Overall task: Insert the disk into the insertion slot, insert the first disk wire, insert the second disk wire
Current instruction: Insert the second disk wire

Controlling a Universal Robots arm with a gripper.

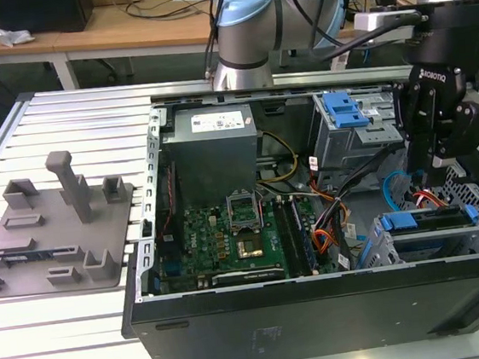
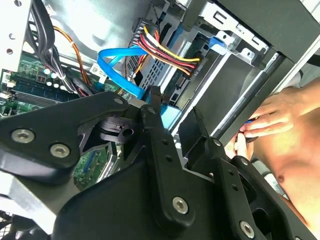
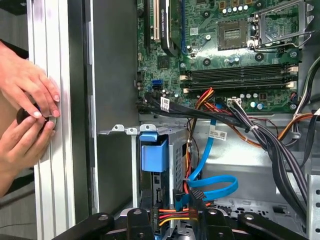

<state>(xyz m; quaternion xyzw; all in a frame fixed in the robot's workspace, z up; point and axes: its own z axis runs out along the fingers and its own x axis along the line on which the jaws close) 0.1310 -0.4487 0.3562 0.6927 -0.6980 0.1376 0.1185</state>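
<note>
Desks (image 1: pixel 121 33) stand behind the slatted table (image 1: pixel 70 120); hand (image 1: pixel 437 163) spread apart above the disk (image 1: pixel 424 218).

Smooth glossy plastic second disk wire (image 3: pixel 215 178)

**Hard Glare, Deep Shadow**

In the exterior view the desk (image 1: pixel 67 335) glares white, strongest at 7 o'clock, while the computer case (image 1: pixel 322 316) front wall is dark. In the second wrist view the claw (image 2: pixel 175 102) is a black, shadowed mass, and a hand (image 2: pixel 270 116) at 3 o'clock looks washed out. The first wrist view is evenly lit.
</note>
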